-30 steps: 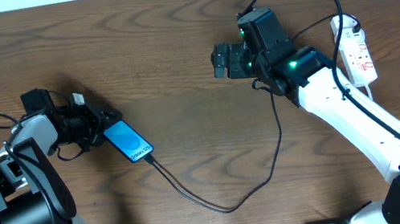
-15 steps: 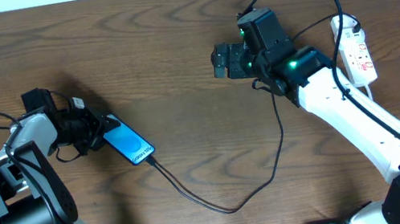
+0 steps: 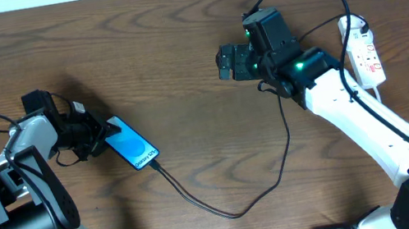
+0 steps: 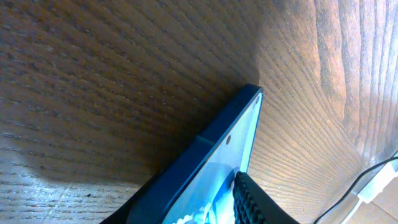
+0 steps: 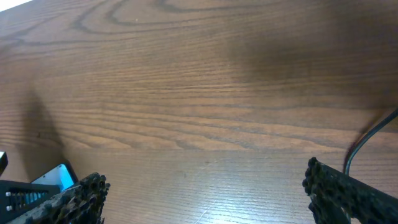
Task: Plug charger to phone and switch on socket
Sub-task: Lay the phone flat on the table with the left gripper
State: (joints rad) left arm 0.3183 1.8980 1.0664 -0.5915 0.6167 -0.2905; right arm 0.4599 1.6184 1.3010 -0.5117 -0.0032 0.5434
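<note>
Wide bare bench (image 3: 172,20) to the right of the phone (image 3: 131,144) and beyond it, up to the far edge. Less room on the phone's near side, with the charger (image 3: 237,211) looping along there. Closed in on the phone's left by the left gripper (image 3: 107,131) and its arm. Well to the right of the phone, and apart from it, the right gripper (image 3: 222,61), held over open wood. Farther right again, hard by the bench's right edge, the socket (image 3: 366,54).

Against a second ago: phone turned slightly, its cabled end a shade nearer the front edge. Left gripper shifted a little with it. Right arm, socket and cable loop as they were.

Slim, black-edged, bright blue on the screen, small dark lettering near the cabled end. Lies slantwise, with the charger's tip meeting its lower right end. Clamped at the opposite end by the left gripper, one ribbed finger pad (image 4: 255,202) pressed on the glass (image 4: 239,152). Cannot tell whether flat on the wood or lifted. Right gripper spread wide, fingers (image 5: 74,202) at either side of its view, with only wood between them.
</note>
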